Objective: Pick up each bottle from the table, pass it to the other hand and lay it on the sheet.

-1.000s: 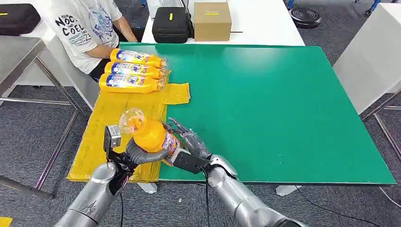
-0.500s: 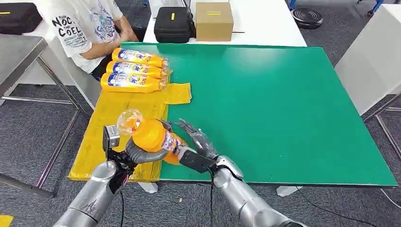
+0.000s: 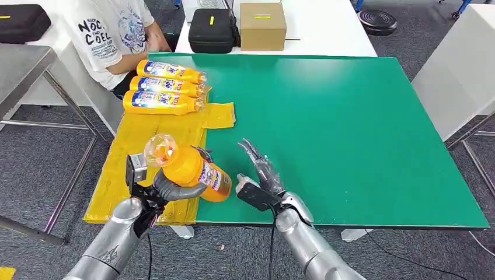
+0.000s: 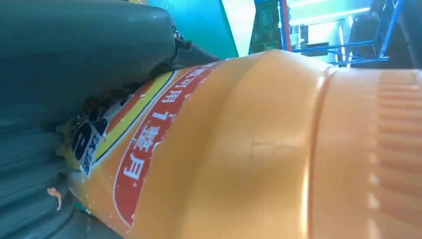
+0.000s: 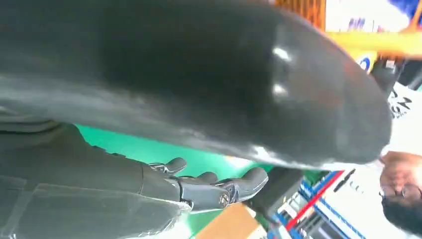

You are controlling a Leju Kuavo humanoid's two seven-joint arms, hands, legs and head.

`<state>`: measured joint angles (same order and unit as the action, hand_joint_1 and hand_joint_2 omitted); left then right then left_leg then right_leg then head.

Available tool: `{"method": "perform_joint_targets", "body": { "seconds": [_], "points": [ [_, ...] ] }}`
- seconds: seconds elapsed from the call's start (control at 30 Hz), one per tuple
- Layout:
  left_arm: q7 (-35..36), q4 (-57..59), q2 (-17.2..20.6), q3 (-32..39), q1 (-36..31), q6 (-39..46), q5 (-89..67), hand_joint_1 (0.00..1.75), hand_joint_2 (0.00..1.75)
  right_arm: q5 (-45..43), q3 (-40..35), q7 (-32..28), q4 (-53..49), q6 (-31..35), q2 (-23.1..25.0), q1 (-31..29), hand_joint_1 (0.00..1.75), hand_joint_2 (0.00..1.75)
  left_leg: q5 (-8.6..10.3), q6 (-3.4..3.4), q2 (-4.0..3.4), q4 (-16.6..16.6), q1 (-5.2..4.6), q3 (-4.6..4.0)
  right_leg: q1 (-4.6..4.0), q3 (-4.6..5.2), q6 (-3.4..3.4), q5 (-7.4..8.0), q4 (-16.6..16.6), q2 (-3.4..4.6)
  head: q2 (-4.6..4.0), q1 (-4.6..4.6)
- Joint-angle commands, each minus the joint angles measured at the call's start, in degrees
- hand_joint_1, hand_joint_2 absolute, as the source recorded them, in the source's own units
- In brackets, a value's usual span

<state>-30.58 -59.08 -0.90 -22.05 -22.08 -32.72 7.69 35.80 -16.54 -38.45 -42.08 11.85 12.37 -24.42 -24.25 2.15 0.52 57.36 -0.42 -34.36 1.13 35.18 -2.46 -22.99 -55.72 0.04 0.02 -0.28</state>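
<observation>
Gripped in the left hand (image 3: 169,188): an orange bottle (image 3: 187,166), raised over the near edge of the yellow sheet (image 3: 137,140), clear cap up. Just right of it, apart and holding nothing, the right hand (image 3: 260,175), fingers spread above the green worktop (image 3: 350,128). Three more bottles (image 3: 166,86) lying at the sheet's far end.

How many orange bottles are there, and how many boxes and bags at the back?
Orange bottles lying on the yellow sheet: 3
Orange bottle held in the left hand: 1
Cardboard box: 1
Black cases: 2
Total: 7
</observation>
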Motion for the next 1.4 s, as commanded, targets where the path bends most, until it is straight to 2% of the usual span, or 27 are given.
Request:
{"method": "perform_joint_targets", "body": {
  "seconds": [0.03, 0.1, 0.13, 0.17, 0.23, 0.3, 0.4, 0.53, 0.63, 0.87, 1.0, 1.17, 1.37, 1.4],
  "points": [
    [1.23, 2.62, 0.20, 0.26, -3.15, 4.08, -2.86, 1.75, 1.75, 1.19, 4.23, 0.70, -6.54, 0.73, -2.37, 1.96, 0.00, 0.00, -0.06, -0.09, 0.08, 0.04, 0.08, 0.09, -0.09, -0.15, 0.09, -0.08, 0.00, -0.12, 0.00, 0.00],
    [1.00, 2.46, 0.37, 0.78, -3.50, 10.41, -8.11, 1.75, 1.75, 1.86, 5.16, 0.97, -9.24, 0.56, -2.46, 3.98, 0.00, 0.00, -0.12, -0.14, 0.13, 0.07, 0.13, 0.17, -0.14, -0.26, 0.13, -0.14, -0.01, -0.18, 0.00, 0.00],
    [0.97, 2.46, 0.47, 0.86, -3.61, 10.34, -8.16, 1.75, 1.75, 1.85, 5.24, 0.97, -9.41, 0.50, -2.54, 4.08, 0.00, 0.00, -0.06, -0.11, 0.14, 0.04, 0.09, 0.10, -0.09, -0.17, 0.10, -0.11, -0.01, -0.18, 0.00, 0.00],
    [1.05, 2.20, 0.88, 0.18, -4.01, 19.37, -15.80, 1.75, 1.75, 2.32, 5.92, 1.31, -11.63, 1.09, -2.59, 5.50, 0.00, 0.00, -0.04, -0.10, 0.15, 0.02, 0.08, 0.07, -0.09, -0.14, 0.09, -0.08, 0.01, -0.18, 0.00, 0.02],
    [2.61, 3.48, 0.91, 1.19, -4.91, 27.71, -23.83, 1.75, 1.75, 3.18, 7.31, 1.74, -15.66, 1.41, -2.66, 7.85, 0.00, 0.00, -0.06, -0.11, 0.14, 0.05, 0.09, 0.07, -0.10, -0.14, 0.10, -0.10, -0.02, -0.17, 0.00, 0.00],
    [3.57, 4.74, 0.82, 2.63, -5.80, 31.55, -27.56, 1.75, 1.75, 3.96, 8.10, 2.24, -18.65, 1.26, -2.82, 9.32, 0.00, 0.00, -0.09, -0.14, 0.14, 0.08, 0.12, 0.12, -0.13, -0.19, 0.12, -0.14, -0.04, -0.19, 0.00, 0.00],
    [5.82, 5.08, 2.01, 2.88, -6.96, 42.01, -38.40, 1.75, 1.75, 5.22, 9.03, 3.10, -22.29, 0.64, -3.11, 11.57, 0.00, 0.00, -0.05, -0.11, 0.11, 0.04, 0.08, 0.04, -0.09, -0.10, 0.09, -0.08, -0.02, -0.14, 0.00, -0.02],
    [6.74, 4.69, 2.48, 3.10, -7.29, 44.24, -40.94, 1.75, 1.75, 5.40, 9.31, 3.19, -23.00, 0.57, -3.22, 12.39, 0.00, 0.00, -0.04, -0.07, 0.05, 0.02, 0.06, 0.04, -0.07, -0.08, 0.07, -0.05, -0.01, -0.07, 0.00, 0.00],
    [12.04, 1.06, 3.41, 3.49, -5.97, 51.16, -53.56, 1.75, 1.75, 6.23, 10.30, 3.34, -25.48, 0.07, -2.94, 14.42, 0.00, 0.00, -0.14, -0.14, 0.05, 0.06, 0.12, 0.19, -0.12, -0.25, 0.13, -0.15, -0.03, -0.09, 0.00, 0.00],
    [15.36, -5.44, 4.62, 3.86, -3.29, 50.47, -62.34, 1.75, 1.75, 6.61, 11.10, 3.33, -26.09, -0.58, -3.00, 15.59, 0.00, 0.00, -0.13, -0.12, -0.02, 0.03, 0.10, 0.14, -0.11, -0.19, 0.11, -0.11, -0.01, -0.01, 0.00, 0.00],
    [19.86, -8.53, 7.33, 2.21, -1.86, 46.21, -72.84, 1.75, 1.75, 6.82, 11.22, 2.89, -25.43, -1.53, -3.05, 15.39, 0.00, 0.00, -0.07, -0.08, -0.08, 0.00, 0.05, 0.05, -0.06, -0.07, 0.08, -0.05, 0.00, 0.04, 0.00, 0.00],
    [19.84, 0.07, 11.77, -0.08, -3.83, 38.91, -76.97, 1.75, 1.75, 6.55, 11.37, 1.99, -26.17, -1.42, -3.39, 15.83, 0.00, 0.00, -0.12, -0.15, -0.15, -0.03, 0.10, 0.23, -0.11, -0.22, 0.14, -0.08, 0.02, 0.10, 0.00, 0.00],
    [19.02, 1.59, 11.71, -0.04, -4.44, 39.43, -76.55, 1.75, 1.75, 6.60, 11.35, 2.05, -26.65, -1.49, -3.45, 16.07, 0.00, 0.00, -0.04, -0.10, -0.01, -0.03, 0.07, 0.11, -0.08, -0.11, 0.08, -0.06, 0.03, -0.03, 0.00, 0.02],
    [18.87, 2.66, 12.17, -0.84, -5.17, 37.22, -76.21, 1.75, 1.75, 6.51, 11.55, 1.94, -27.09, -1.39, -3.34, 16.26, 0.00, 0.00, -0.11, -0.14, 0.00, 0.00, 0.14, 0.20, -0.15, -0.23, 0.13, -0.12, 0.03, -0.05, 0.00, 0.00]
  ]
}}
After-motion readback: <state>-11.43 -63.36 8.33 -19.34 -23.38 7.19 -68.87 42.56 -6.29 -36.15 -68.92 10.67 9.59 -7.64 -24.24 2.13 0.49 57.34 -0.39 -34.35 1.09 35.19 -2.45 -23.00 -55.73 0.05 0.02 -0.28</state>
